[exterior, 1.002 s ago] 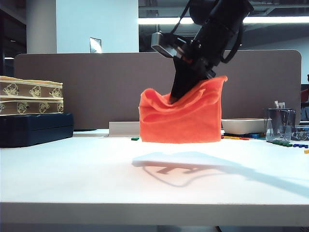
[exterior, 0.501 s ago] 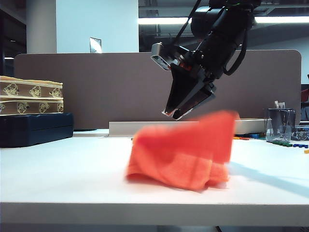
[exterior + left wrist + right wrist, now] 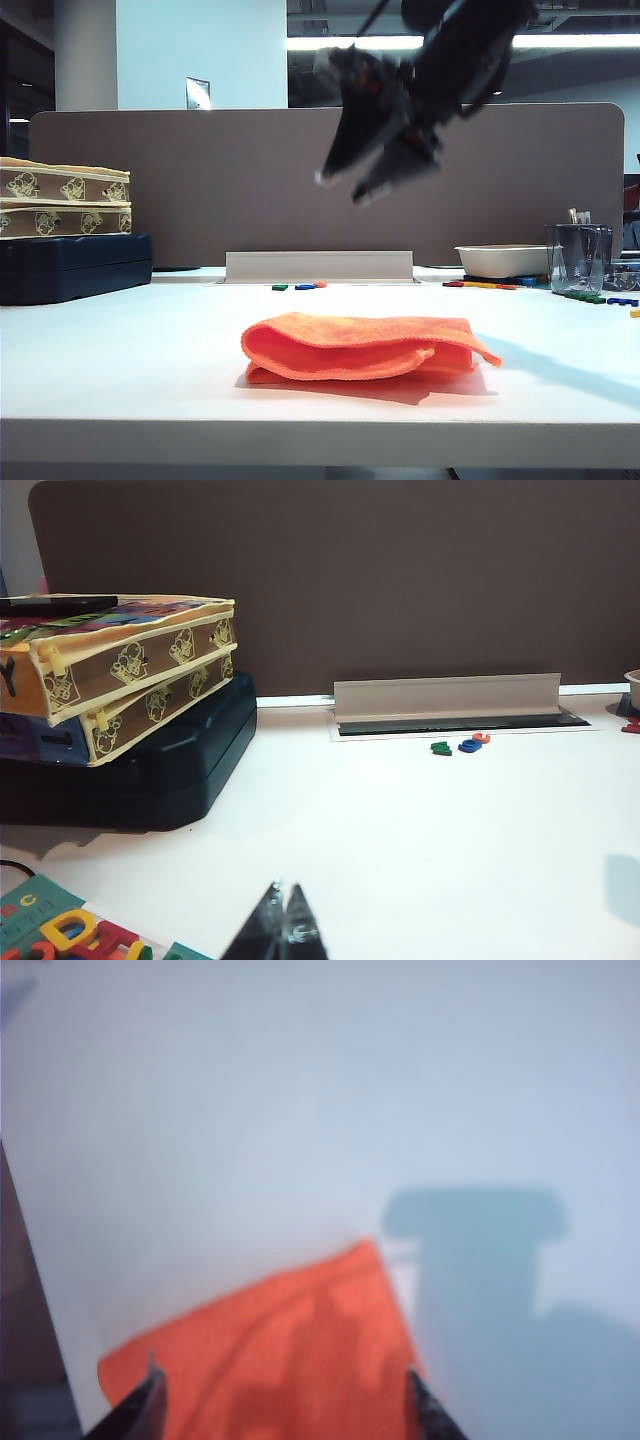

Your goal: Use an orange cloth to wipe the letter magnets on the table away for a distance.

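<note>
**Cloth flat on the desk, right gripper spread above it**

Seen from the exterior view, the soft bright-orange microfibre cloth (image 3: pixel 365 347) lies folded on the smooth white table (image 3: pixel 140 360), near its front edge. The black right gripper (image 3: pixel 345 188) hangs blurred in the air well above the cloth, touching nothing, its two fingers spread apart and empty. Small flat plastic letter magnets (image 3: pixel 298 286) in green, blue and orange lie behind the cloth, just before a grey metal strip (image 3: pixel 319 266); more lie far right beside a shallow white bowl (image 3: pixel 503 260) and a clear plastic cup (image 3: pixel 580 257). What the bowl holds cannot be told.

Only the left wrist view shows the left gripper (image 3: pixel 280 927), well above the table, its dark fingertips (image 3: pixel 296 923) meeting in a point. It also shows the same three magnets (image 3: pixel 459 745), a stack of yellow-edged patterned boxes (image 3: pixel 120 670) on a dark blue case (image 3: pixel 160 775), and a board of coloured letters (image 3: pixel 70 935) at the corner.

From the right wrist view, the orange cloth (image 3: pixel 290 1360) lies below and between the widely parted fingertips (image 3: pixel 148 1400), clear of them.
</note>
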Motion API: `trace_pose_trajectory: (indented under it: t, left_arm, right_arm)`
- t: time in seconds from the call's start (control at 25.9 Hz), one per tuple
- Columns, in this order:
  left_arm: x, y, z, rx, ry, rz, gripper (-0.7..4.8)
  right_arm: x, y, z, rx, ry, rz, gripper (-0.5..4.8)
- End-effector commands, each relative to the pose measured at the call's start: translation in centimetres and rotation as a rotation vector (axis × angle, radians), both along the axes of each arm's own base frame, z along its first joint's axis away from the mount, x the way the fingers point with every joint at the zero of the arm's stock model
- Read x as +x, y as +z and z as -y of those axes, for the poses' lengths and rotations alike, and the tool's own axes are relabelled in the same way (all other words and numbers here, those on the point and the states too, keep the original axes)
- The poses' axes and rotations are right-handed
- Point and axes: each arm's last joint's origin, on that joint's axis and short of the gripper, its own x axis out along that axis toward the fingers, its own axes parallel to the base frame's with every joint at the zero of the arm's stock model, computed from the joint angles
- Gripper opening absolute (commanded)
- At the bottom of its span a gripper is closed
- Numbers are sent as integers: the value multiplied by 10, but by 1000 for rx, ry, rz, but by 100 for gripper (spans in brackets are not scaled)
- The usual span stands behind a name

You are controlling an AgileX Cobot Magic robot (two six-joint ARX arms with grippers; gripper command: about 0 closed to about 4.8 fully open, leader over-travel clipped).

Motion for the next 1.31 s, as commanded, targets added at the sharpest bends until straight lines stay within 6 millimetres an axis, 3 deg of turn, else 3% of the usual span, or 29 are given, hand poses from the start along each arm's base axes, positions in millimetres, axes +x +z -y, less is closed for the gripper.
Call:
trace_pose_trajectory:
  t: [0.04,0.15,0.23,0.46,0.58,0.69,1.08,1.31]
  left_arm:
    - [-1,5,0,-6,-6,20,-6]
    - [-2,10,0,-7,-6,34,-6]
    - [-4,15,0,-8,-7,50,-6]
    - [-5,18,0,-8,-8,53,-6]
    - [-5,19,1,-4,-37,56,-6]
    - [-5,19,1,-2,-51,56,-6]
    - [-5,17,1,-1,-51,42,-6]
    - [-4,16,1,0,-51,28,-6]
  right_arm:
    - [-3,29,2,83,-31,129,306]
    - [-11,52,7,110,-62,228,305]
    - [-24,79,14,144,-85,335,277]
    - [-50,113,29,167,-124,445,278]
    - [-75,140,43,184,-171,543,278]
    - [-92,155,53,190,-207,600,278]
    - [-145,186,84,156,-318,748,278]
    - [-184,188,107,83,-384,778,278]
